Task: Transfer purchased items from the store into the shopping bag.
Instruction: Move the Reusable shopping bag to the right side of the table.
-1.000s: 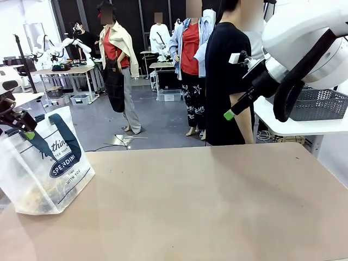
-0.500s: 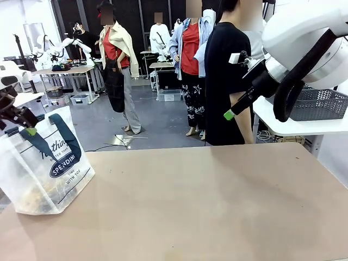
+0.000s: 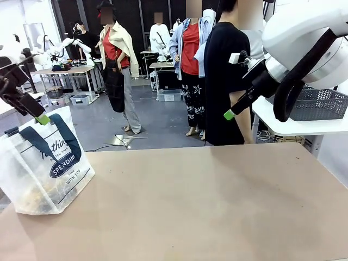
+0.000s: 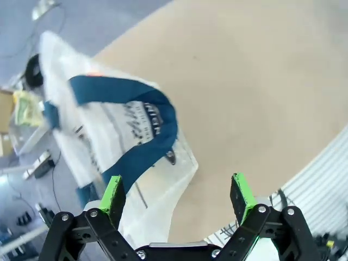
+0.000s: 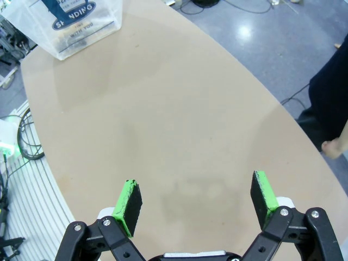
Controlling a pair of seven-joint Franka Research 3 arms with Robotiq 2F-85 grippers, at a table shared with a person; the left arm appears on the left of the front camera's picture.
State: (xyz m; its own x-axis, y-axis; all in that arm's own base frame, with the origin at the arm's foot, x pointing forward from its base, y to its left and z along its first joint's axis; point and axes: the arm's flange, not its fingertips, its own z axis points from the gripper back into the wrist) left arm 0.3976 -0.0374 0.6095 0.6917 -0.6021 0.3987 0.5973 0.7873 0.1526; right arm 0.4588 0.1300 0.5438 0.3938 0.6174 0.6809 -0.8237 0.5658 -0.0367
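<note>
At the table's (image 3: 217, 206) left edge stands our translucent white plastic shopping bag with navy strap handles (image 3: 46, 163), directly below our left hand (image 4: 176, 190), which hangs wide open and empty. Our right hand (image 5: 197, 204), equally open and empty, hovers well apart over the right side, so the left is nearer.

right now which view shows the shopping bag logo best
The front view: the shopping bag stands upright, its oval logo readable. The right wrist view crops it at the frame's top; the left wrist view shows it blurred.
</note>
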